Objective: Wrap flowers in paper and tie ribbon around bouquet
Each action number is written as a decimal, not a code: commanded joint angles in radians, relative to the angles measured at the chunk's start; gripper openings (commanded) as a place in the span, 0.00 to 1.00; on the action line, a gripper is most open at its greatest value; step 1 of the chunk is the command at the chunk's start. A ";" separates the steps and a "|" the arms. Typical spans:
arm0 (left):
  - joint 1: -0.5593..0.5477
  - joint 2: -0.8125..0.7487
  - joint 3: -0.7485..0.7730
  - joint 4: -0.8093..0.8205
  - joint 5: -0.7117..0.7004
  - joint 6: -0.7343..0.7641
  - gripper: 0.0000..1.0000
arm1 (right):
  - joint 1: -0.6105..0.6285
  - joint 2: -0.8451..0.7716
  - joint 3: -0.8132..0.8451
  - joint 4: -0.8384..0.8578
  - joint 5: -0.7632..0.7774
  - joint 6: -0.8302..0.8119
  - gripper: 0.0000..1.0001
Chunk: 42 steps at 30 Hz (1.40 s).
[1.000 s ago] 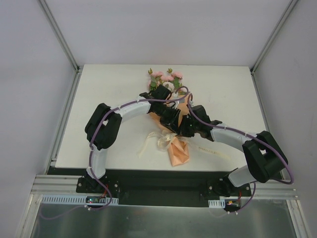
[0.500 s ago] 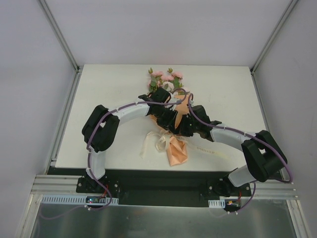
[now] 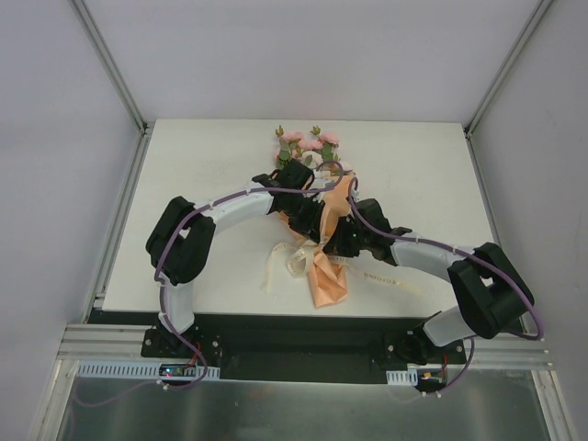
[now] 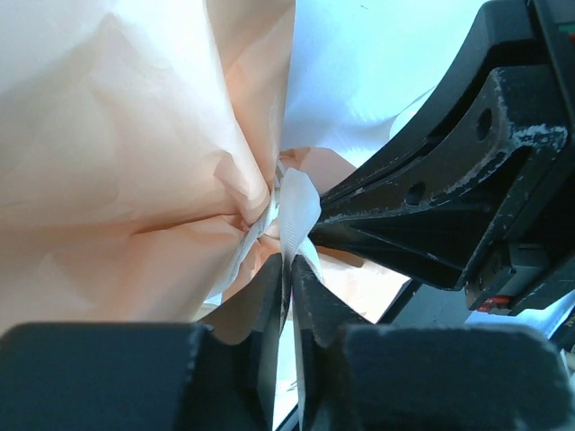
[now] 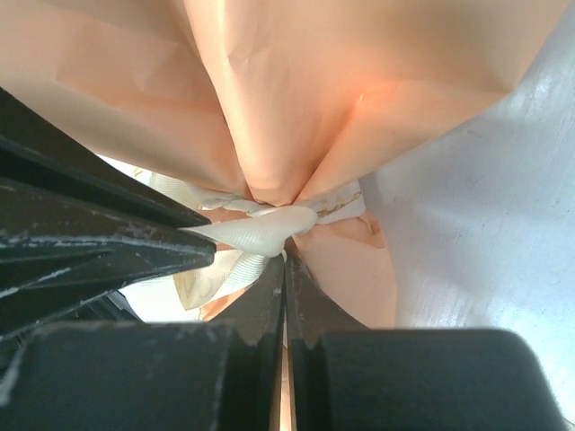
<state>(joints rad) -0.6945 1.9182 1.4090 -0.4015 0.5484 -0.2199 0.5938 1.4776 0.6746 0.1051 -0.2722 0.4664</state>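
The bouquet lies on the table: pink flowers [image 3: 308,142] at the far end, peach paper [image 3: 329,280] twisted to a narrow waist. The cream ribbon [image 3: 296,262] circles that waist, with loose ends trailing left and right. Both grippers meet there. In the left wrist view my left gripper [image 4: 289,260] is shut on a strip of ribbon [image 4: 297,211], with paper [image 4: 135,135] filling the left. The right gripper's fingers [image 4: 422,224] pinch the same ribbon from the right. In the right wrist view my right gripper [image 5: 286,259] is shut at a ribbon loop [image 5: 260,232]. The stems are hidden.
The white table [image 3: 202,184] is walled by pale panels and metal rails on the left, right and back. A faint printed strip [image 3: 390,278] of the ribbon lies right of the paper's tail. The arm bases sit on a black bar at the near edge.
My left gripper has closed onto the ribbon. Its elbow has swung a little left and toward me. The paper's lower end has shifted slightly. The right gripper stays shut.
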 commanded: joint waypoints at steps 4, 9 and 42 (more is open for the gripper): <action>-0.002 -0.070 -0.013 0.016 0.007 -0.006 0.00 | 0.003 -0.026 0.036 0.010 -0.030 0.017 0.01; 0.000 -0.073 -0.005 0.064 0.070 -0.039 0.00 | 0.003 -0.017 0.048 0.008 -0.024 0.064 0.01; 0.009 -0.143 -0.243 0.259 0.163 -0.165 0.00 | -0.011 -0.039 -0.003 -0.011 -0.009 0.170 0.26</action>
<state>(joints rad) -0.6796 1.8400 1.1790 -0.1249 0.6945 -0.3824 0.5926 1.5066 0.6289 0.1921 -0.3149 0.7216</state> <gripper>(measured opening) 0.003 0.260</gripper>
